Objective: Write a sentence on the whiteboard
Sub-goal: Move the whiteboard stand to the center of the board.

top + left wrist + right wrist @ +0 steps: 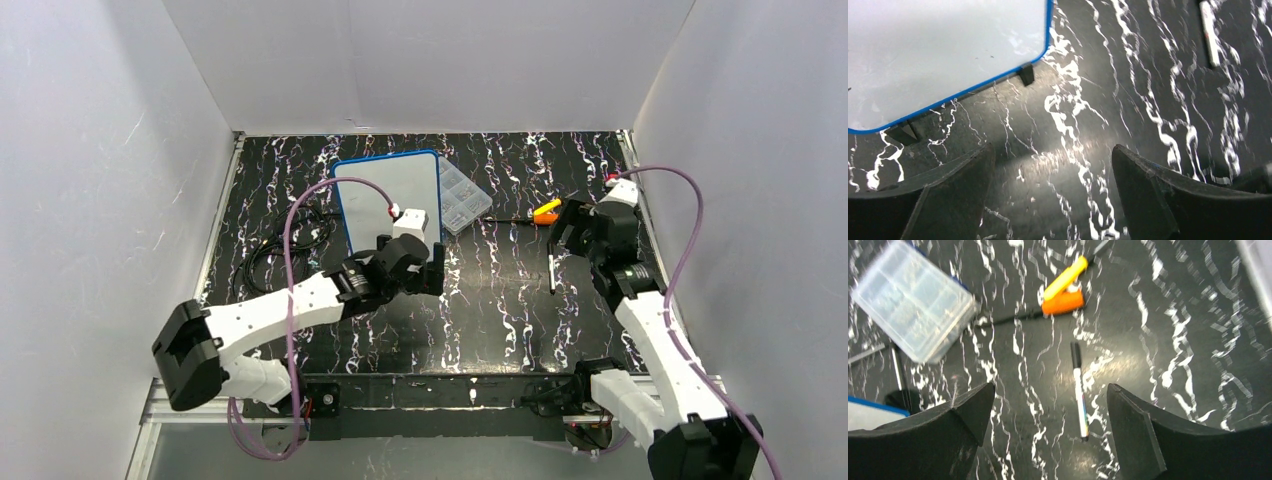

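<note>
Your left gripper (pixel 1053 155) holds its fingers wide apart over the black counter with white streaks (pixel 1128 100), just beside the small white board with a blue frame (pixel 948 50), and your right gripper (pixel 1050 390) is wide apart too, above a thin black-and-white pen (pixel 1079 395) lying flat.

No legible writing shows on the whiteboard (pixel 380 195).

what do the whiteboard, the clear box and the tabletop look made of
Whiteboard: glossy white face with soft glare, likely coated board; the thin blue frame looks plastic. Clear box: translucent, slightly frosted plastic; its compartments show through. Tabletop: black with white marble-like veining, semi-gloss from the reflected light; probably printed laminate or sheet, hard to confirm.
</note>
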Motion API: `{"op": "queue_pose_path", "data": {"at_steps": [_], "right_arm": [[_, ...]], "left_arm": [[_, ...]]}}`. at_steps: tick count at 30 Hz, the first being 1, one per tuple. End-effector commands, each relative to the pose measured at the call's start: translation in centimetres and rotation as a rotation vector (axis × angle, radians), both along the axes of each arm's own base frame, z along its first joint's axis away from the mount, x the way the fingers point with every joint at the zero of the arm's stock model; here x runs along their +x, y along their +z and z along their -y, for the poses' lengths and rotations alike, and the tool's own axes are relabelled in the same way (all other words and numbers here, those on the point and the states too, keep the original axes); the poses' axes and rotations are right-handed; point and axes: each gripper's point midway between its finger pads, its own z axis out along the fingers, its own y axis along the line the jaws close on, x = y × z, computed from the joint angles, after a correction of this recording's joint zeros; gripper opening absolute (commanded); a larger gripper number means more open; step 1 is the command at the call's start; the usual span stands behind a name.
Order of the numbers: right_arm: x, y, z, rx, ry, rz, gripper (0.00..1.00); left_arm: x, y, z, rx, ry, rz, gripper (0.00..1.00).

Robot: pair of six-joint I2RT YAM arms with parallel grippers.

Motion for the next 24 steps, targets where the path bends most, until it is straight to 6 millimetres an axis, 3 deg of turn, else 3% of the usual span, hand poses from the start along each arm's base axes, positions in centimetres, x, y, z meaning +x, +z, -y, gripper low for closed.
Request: {"op": "queue_pose_path", "data": {"at_steps": [1,4,8,13,15,20,24], "right_arm": [[-1.3,-4.2,-2.0,0.045,0.091,-0.244,0.87],[-2.1,-7.3,-1.6,0.018,0.075,-0.386,0.82],[-3.1,-9.9,-1.0,-0.01,0.044,-0.5,0.76],[-4.0,-13.1,-0.8,-0.02,0.024,-0.625,0.71],[-4.1,-14.2,-0.8,-0.028,0.02,-0.667,0.66],[-3.4,-15.6,-0.8,-0.04,0.025,-0.689,0.6],[-2.7,-16.0,-0.6,-0.057,0.02,-0.68,0.58]], "left_arm": [[-2.1,5.6,-0.1,0.026,-0.277,0.006,0.85],[-1.2,9.1,-1.7,0.018,-0.342,0.008,0.86],[-0.3,13.8,-2.9,-0.037,-0.408,0.078,0.86],[2.4,16.7,-4.7,-0.108,-0.378,0.233,0.87],[2.7,16.9,-5.5,-0.158,-0.355,0.267,0.87],[2.8,14.6,-8.1,-0.101,-0.249,0.307,0.89],[2.4,14.3,-8.4,-0.103,-0.252,0.34,0.89]]}}
